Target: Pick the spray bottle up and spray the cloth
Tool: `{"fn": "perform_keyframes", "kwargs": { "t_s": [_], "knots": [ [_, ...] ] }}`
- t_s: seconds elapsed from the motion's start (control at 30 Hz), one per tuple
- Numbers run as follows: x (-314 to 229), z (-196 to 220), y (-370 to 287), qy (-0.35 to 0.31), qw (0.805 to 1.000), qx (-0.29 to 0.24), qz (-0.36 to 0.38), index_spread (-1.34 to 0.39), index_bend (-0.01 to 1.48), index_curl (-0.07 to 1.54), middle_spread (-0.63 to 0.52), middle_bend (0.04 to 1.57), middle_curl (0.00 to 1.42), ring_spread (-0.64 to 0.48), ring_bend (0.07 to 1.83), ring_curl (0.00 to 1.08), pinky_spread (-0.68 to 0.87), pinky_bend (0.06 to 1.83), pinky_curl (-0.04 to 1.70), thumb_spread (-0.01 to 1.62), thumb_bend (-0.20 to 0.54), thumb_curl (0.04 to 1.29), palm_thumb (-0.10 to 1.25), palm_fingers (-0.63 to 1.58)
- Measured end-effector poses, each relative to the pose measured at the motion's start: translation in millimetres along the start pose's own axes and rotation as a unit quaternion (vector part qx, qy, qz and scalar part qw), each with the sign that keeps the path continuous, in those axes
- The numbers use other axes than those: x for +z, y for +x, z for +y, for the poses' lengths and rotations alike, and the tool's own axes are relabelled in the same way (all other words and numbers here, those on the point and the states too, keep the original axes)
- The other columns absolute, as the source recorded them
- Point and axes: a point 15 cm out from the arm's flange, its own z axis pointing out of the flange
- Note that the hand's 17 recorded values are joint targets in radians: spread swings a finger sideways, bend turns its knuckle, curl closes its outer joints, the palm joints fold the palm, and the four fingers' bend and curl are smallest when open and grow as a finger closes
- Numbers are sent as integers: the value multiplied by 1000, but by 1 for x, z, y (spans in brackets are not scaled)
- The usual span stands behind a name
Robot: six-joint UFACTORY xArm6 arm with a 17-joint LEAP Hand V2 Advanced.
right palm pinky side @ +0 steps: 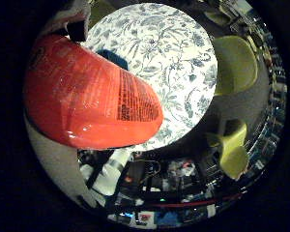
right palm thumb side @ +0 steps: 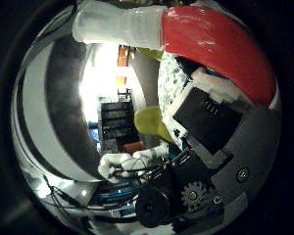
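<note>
Red glossy plastic spray bottle point(right palm pinky side: 87, 99) close against the palm, filling much of the little finger side view, raised above a round table point(right palm pinky side: 183, 63) covered in a white cloth with a blue-grey floral print. Grasped by the white and black hand point(right palm thumb side: 206, 117), with white-padded fingers point(right palm thumb side: 122, 24) curled round the red body in the thumb side view. Block of black print on the bottle's label, too small to read. Small dark blue thing point(right palm pinky side: 111, 57) lying on the tabletop just behind the bottle; cannot tell what. Yellow-green moulded chairs point(right palm pinky side: 237, 65) beside the table. Beyond, a dim cluttered room with dark shelving point(right palm thumb side: 115, 122) and a bright light.
</note>
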Motion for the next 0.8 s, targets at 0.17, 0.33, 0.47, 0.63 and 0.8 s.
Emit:
{"fn": "perform_keyframes", "kwargs": {
  "t_s": [0.17,0.33,0.47,0.63,0.8],
  "knots": [
    [2,14,-24,-73,992,-37,99,-191,1112,692,-82,1319,557,-155,1440,537,-221,1129,935,688,-17,901,1061,1228],
    [-9,25,-37,-126,970,-64,197,-192,1111,692,-82,1319,557,-156,1442,539,-223,1123,944,693,-18,900,1051,1230],
    [-11,35,-48,-176,949,-78,248,-192,1111,693,-82,1319,557,-156,1442,541,-224,1118,952,703,-17,903,1048,1229],
    [-16,37,-57,-211,926,-82,303,-193,1114,695,-82,1318,556,-156,1441,542,-225,1114,958,706,-17,907,1047,1230],
    [-12,31,-71,-220,912,-87,336,-193,1113,698,-82,1319,556,-156,1441,543,-227,1111,964,715,-16,901,1045,1230]
  ]
}}
